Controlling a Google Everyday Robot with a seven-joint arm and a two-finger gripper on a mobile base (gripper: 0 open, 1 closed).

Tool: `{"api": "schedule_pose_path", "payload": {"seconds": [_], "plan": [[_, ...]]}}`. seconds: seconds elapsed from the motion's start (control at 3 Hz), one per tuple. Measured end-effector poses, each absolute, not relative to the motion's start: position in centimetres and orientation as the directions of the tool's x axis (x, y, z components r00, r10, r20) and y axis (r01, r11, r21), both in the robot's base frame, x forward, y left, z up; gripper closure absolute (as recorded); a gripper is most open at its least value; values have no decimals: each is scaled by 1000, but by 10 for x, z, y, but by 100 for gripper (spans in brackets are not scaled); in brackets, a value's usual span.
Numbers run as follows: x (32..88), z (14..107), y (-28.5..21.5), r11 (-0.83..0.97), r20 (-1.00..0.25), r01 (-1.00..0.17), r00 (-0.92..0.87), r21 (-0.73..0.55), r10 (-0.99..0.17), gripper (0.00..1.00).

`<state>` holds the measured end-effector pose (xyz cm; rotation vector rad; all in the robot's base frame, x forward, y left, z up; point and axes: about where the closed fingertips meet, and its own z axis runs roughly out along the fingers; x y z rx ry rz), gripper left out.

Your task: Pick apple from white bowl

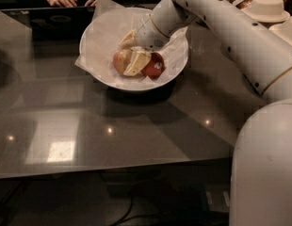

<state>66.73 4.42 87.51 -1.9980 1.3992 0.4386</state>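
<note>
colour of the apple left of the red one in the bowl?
Pinkish-red and yellow-tan apple, camera view; the gripper is down in the white bowl at it.

No readable text; sticker (158, 65) on red apple (150, 70) illegible; gripper (132, 54) in white bowl (133, 87), at apple (120, 60)
</note>
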Motion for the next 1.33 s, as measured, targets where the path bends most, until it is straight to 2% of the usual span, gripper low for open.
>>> {"api": "schedule_pose_path", "payload": {"seconds": [0.33,1.33], "plan": [[664,889,38,-200,-617,-916,384,-346,-687,100],[642,969,-20,-88,-638,-861,436,-501,-635,100]]}}
